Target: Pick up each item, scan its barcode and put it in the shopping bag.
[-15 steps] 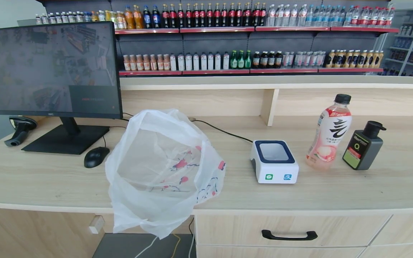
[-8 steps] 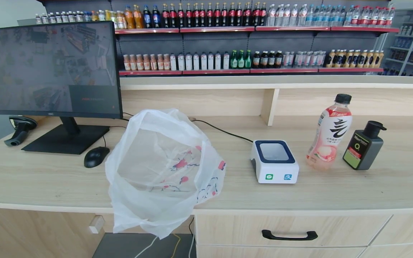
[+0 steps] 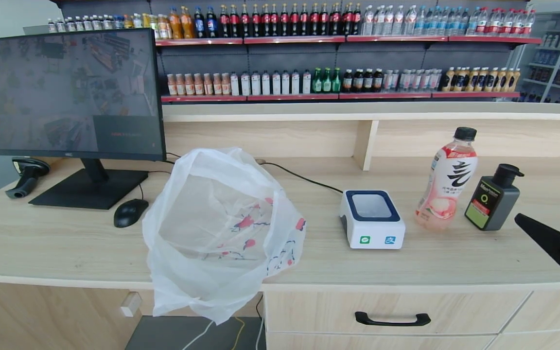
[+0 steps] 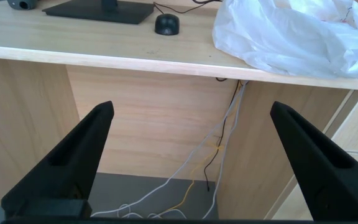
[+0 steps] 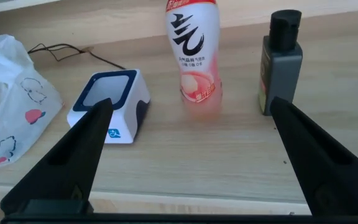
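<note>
A pink drink bottle [image 3: 446,180] with a black cap and a dark grey pump bottle [image 3: 493,199] stand upright at the counter's right. Left of them sits the white barcode scanner [image 3: 371,218]. The white shopping bag [image 3: 221,228] stands open and hangs over the front edge. My right gripper [image 3: 545,218] is open, just right of the pump bottle and apart from it. The right wrist view faces the drink bottle [image 5: 193,50], pump bottle [image 5: 281,62], scanner [image 5: 110,106] and bag [image 5: 11,118] between the open right gripper [image 5: 190,102]. My left gripper [image 4: 191,106] is open below the counter edge, facing the cabinet front, the bag [image 4: 291,31] above it.
A monitor [image 3: 68,92], a black mouse [image 3: 131,212] and a handheld scanner in its stand [image 3: 27,177] occupy the counter's left. A cable [image 3: 304,180] runs behind the scanner. A raised wooden shelf [image 3: 367,114] backs the counter. Wires [image 4: 222,155] hang below it, beside a drawer handle [image 3: 392,319].
My right gripper has come into the head view from the right edge and moved leftward toward the pump bottle. The objects on the counter have stayed put.
</note>
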### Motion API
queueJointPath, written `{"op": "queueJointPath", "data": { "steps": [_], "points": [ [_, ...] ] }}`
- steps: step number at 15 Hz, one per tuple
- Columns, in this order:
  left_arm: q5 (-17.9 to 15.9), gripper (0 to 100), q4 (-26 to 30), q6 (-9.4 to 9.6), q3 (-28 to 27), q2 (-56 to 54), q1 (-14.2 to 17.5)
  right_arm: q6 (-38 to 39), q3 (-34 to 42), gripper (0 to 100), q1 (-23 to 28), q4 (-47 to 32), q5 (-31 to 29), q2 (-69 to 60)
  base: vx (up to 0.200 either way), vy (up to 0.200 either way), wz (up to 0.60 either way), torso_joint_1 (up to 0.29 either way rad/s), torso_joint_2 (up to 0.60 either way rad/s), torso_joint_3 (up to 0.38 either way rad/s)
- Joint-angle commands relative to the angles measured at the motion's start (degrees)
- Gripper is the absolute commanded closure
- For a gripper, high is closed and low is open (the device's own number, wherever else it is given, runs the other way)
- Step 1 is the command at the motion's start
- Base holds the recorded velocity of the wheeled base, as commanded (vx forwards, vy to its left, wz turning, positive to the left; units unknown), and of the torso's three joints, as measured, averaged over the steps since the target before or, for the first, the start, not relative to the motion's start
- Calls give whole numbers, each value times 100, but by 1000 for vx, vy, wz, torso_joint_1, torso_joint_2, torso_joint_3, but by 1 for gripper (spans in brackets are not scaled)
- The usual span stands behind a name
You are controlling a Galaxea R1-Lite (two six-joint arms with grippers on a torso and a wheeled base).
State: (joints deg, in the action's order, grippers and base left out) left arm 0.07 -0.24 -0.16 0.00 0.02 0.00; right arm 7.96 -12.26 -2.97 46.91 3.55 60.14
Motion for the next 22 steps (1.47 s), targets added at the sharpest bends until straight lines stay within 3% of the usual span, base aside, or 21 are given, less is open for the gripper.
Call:
{"op": "queueJointPath", "data": {
  "steps": [1, 6, 13, 17, 22],
  "points": [
    [1, 0, -2, -2, 0, -2, 0, -58, -92, 0, -195, 20, 155, 350, 0, 0, 0, 0, 0, 0],
    [1, 0, -2, -2, 0, -2, 0, -31, -918, 0, -212, 46, 173, 1255, 0, 0, 0, 0, 0, 0],
    [1, 0, -2, -2, 0, -2, 0, 109, -1138, 0, -133, 468, 173, 1817, 0, 0, 0, 0, 0, 0],
    [1, 0, -2, -2, 0, -2, 0, -568, -1322, 0, -89, 1136, 208, 2459, 0, 0, 0, 0, 0, 0],
    [1, 0, -2, -2, 0, -2, 0, -550, -1577, 0, -1, 1883, 304, 3259, 0, 0, 0, 0, 0, 0]
  ]
}}
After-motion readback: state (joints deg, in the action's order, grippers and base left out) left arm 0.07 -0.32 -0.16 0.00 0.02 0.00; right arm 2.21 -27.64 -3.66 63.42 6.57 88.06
